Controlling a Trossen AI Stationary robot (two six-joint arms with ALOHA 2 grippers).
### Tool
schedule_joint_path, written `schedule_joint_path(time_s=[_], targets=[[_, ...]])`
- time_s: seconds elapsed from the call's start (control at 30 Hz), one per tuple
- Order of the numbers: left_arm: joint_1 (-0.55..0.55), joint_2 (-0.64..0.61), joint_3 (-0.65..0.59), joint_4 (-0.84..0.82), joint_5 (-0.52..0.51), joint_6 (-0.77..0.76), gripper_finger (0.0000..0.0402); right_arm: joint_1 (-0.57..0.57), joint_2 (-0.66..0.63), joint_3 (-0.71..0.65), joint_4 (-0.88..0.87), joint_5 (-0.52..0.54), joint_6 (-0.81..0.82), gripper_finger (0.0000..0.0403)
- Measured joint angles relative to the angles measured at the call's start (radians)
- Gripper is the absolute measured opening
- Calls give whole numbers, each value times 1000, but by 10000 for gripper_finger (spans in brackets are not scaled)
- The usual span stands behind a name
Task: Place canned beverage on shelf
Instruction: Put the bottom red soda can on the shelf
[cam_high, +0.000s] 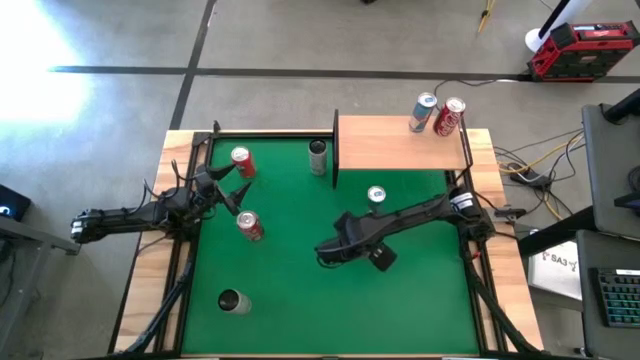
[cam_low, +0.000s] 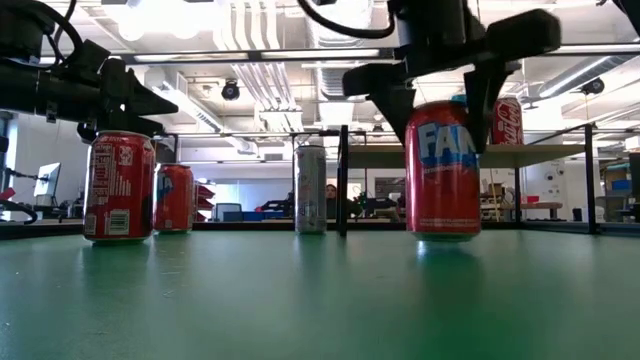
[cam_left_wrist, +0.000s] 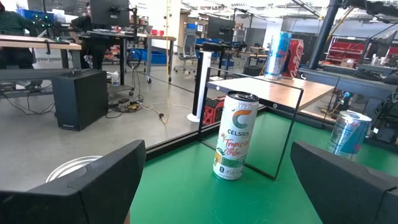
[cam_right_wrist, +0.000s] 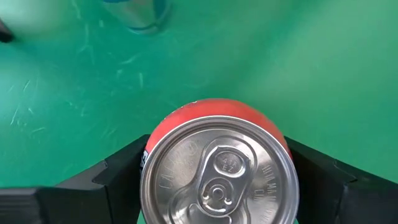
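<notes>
Right wrist view: red can (cam_right_wrist: 217, 168) upright mid green mat (cam_right_wrist: 311, 62), right gripper (cam_right_wrist: 217, 177) clamped on upper sidewall. Rigid, smooth, likely slippery; thin wall dents; grip mid-body. Shelf (cam_high: 400, 145) at far edge. Left gripper (cam_high: 237, 192) spread wide, empty, near left edge.

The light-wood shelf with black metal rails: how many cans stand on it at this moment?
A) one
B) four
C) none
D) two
D: the high view shows two cans on the light-wood shelf, a silver-blue can and a red can, close together near its far right corner.
</notes>
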Motion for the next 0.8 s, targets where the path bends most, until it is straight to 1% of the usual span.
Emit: schedule_joint_path(time_s=[0.33,0.6,0.8], targets=[[0,0,0,0,0,0,386,47,0,-2,10,-5,252,289],[0,0,0,0,0,0,386,45,-4,-42,50,-49,274,289],[0,0,0,0,0,0,386,45,-5,-46,52,-52,293,289]])
